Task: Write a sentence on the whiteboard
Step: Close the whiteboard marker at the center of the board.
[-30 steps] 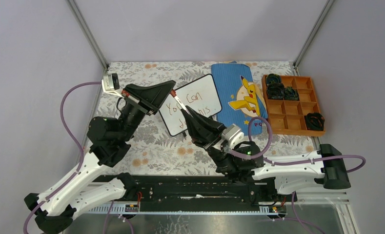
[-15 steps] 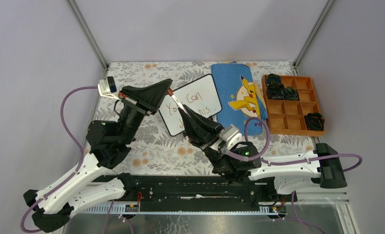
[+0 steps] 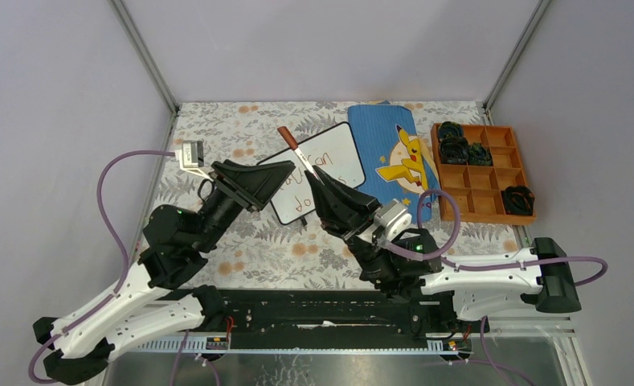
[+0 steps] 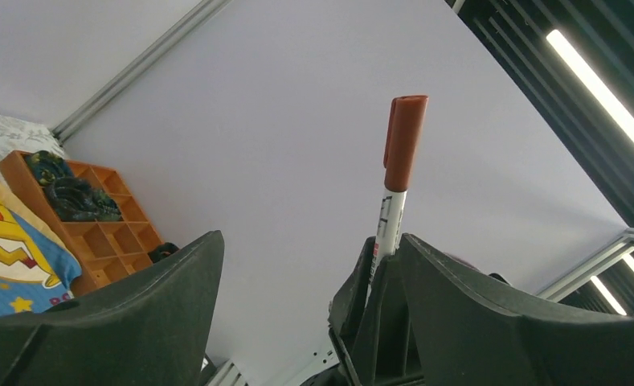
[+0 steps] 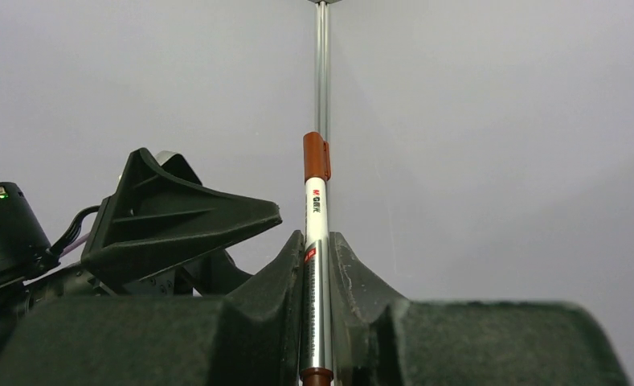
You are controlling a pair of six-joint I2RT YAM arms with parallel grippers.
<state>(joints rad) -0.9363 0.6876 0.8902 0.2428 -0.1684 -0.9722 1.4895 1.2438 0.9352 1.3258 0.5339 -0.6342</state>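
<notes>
Our right gripper (image 5: 317,248) pinches a capped marker (image 5: 316,205), its red-brown cap pointing up. Our left gripper (image 4: 307,239) stands wide apart beside it, holding nothing. In the top view the whiteboard (image 3: 341,143) lies at frame centre beneath both grippers, just beside a blue cloth (image 3: 382,141) toward frame right. The arms partly hide the sentence (image 3: 321,158).
</notes>
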